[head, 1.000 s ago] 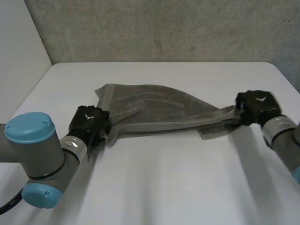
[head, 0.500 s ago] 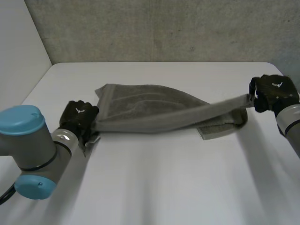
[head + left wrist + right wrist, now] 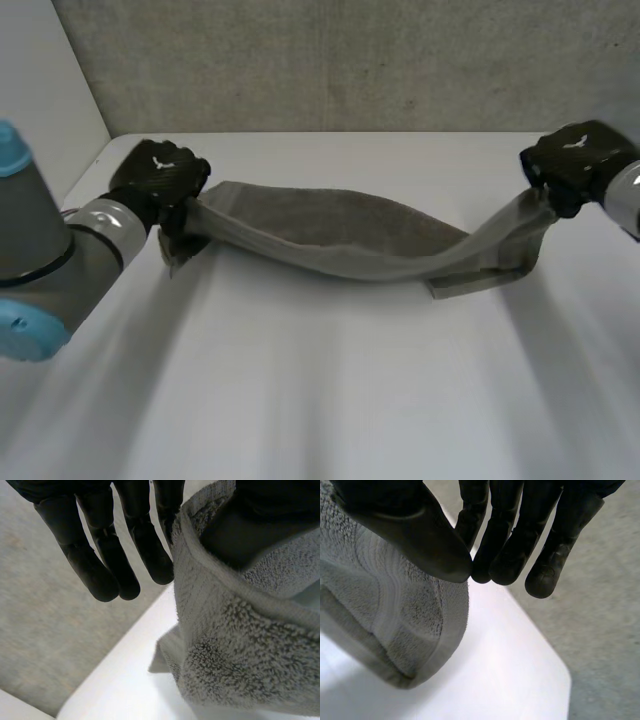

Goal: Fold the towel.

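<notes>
The grey terry towel (image 3: 340, 235) is bunched into a long band and hangs between the two hands across the far half of the white bench (image 3: 330, 400). Both ends are lifted. Its middle sags low, and a folded part toward the right end lies on the bench top.

The left robot hand (image 3: 160, 178) holds the towel's left end, with a small corner dangling beneath it. In the left wrist view the hemmed edge of the cloth is nipped between the thumb (image 3: 265, 505) and the nearest finger, while the other fingers (image 3: 100, 565) stay straight and clear of the cloth.

The right robot hand (image 3: 578, 160) holds the right end higher up, so the cloth slopes steeply down from it. In the right wrist view the thumb (image 3: 405, 530) presses the banded edge against the fingers (image 3: 510, 550).

Behind the bench stands a rough grey wall (image 3: 350, 60).
</notes>
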Robot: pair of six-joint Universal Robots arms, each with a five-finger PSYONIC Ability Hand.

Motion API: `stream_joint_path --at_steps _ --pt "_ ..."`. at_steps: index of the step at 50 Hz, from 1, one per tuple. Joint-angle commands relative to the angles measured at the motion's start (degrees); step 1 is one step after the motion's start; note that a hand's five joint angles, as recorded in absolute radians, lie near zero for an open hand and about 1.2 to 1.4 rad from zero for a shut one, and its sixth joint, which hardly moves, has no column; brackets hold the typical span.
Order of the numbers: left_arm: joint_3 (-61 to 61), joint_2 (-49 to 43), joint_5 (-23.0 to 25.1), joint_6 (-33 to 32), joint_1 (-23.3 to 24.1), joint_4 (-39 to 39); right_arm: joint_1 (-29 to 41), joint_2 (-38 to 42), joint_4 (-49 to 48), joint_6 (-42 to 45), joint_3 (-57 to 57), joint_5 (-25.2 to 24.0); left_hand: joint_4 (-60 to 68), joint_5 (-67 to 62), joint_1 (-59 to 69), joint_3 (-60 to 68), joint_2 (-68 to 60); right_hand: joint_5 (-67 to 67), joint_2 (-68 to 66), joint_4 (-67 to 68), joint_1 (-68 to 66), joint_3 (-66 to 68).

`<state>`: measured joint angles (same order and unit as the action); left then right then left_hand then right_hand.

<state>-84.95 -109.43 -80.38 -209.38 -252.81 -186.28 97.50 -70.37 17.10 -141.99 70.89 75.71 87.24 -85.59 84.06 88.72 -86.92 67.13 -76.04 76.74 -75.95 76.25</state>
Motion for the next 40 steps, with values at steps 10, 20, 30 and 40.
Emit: stream_joint_path --at_steps 10,20,30,40 --pt "29.5 -21.0 -2.8 -11.2 0.8 -9.5 9.5 21.1 -14.4 3.7 -25.4 8.6 -7.2 15.6 -4.1 -8.7 6.9 2.9 -4.0 3.3 -4.1 3.7" --pt "21.9 -9.1 -1.9 22.1 -1.1 -33.2 10.3 4.8 -50.5 -4.1 -9.1 8.8 -7.2 15.6 -4.1 -8.7 6.9 2.9 -4.0 3.3 -4.1 3.7" --pt "11.9 -8.7 2.4 22.1 -3.6 -18.3 9.7 7.4 -26.4 -3.9 -6.6 2.4 -7.2 15.6 -4.1 -8.7 6.9 2.9 -4.0 3.3 -4.1 3.7" --pt "-7.4 -2.5 7.9 12.6 -8.0 -16.4 6.6 -2.0 -21.8 -4.0 8.9 -1.0 -7.2 15.6 -4.1 -8.7 6.9 2.9 -4.0 3.3 -4.1 3.7"
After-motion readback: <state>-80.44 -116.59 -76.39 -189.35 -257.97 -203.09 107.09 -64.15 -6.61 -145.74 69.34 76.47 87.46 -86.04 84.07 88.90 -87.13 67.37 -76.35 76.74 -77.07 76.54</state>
